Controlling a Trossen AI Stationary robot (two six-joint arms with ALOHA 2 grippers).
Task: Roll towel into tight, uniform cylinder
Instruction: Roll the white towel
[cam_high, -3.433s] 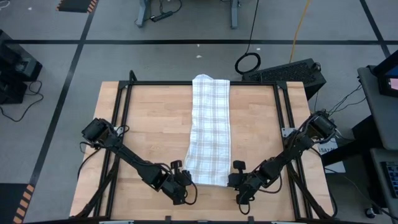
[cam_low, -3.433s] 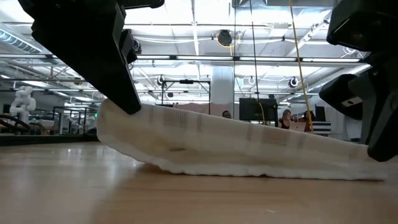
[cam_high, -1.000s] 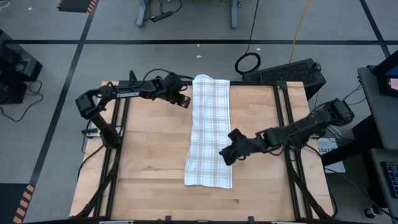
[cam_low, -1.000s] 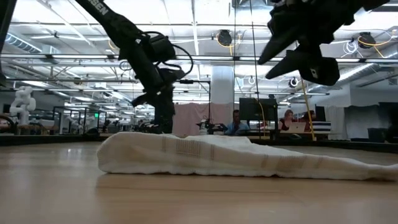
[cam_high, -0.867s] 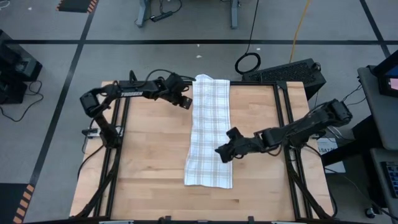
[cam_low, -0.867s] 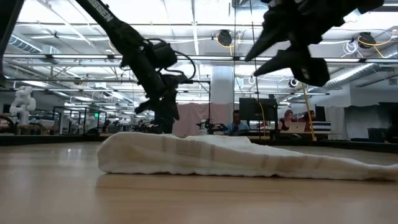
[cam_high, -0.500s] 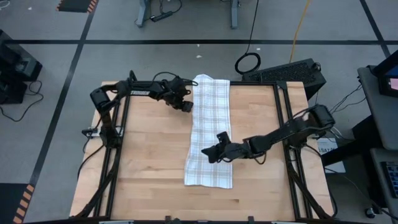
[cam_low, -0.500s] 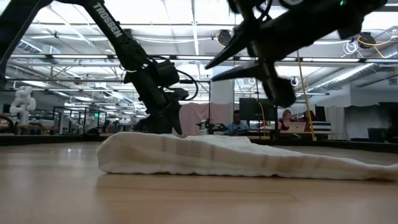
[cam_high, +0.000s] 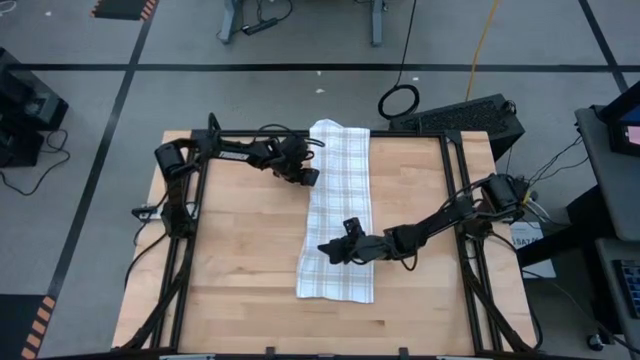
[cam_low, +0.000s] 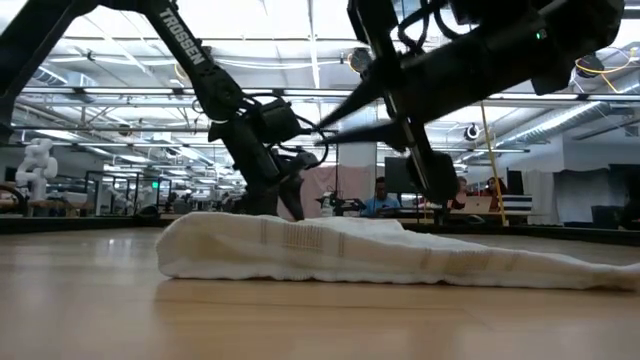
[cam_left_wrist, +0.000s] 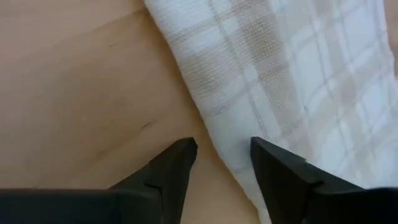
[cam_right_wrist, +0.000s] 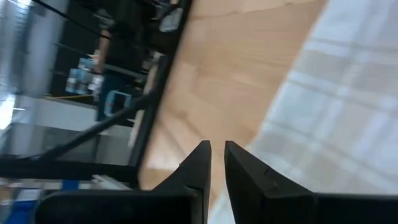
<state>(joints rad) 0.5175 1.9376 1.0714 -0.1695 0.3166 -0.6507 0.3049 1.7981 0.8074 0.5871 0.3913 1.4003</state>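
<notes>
Two grippers meet your towel (cam_high: 337, 213): left gripper (cam_high: 308, 178) spread beside its far edge (worktop (cam_high: 240, 240) beneath), right gripper (cam_high: 327, 247) nearly pressed together above.

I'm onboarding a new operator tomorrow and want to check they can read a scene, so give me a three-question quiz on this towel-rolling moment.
1. True or false: the towel is already rolled into a cylinder.
2. Multiple choice: where is the left gripper? A) at the towel's left edge, near its far end; B) at the table's near edge; C) off the table.
3. Fill in: the right gripper hangs over the towel's ____ half, its fingers nearly closed on nothing.

Key
1. False: it lies as a long folded strip, flat on the table.
2. A. The left wrist view shows its open fingers straddling the towel's edge.
3. Near. The low view shows it above the cloth, not touching.
</notes>
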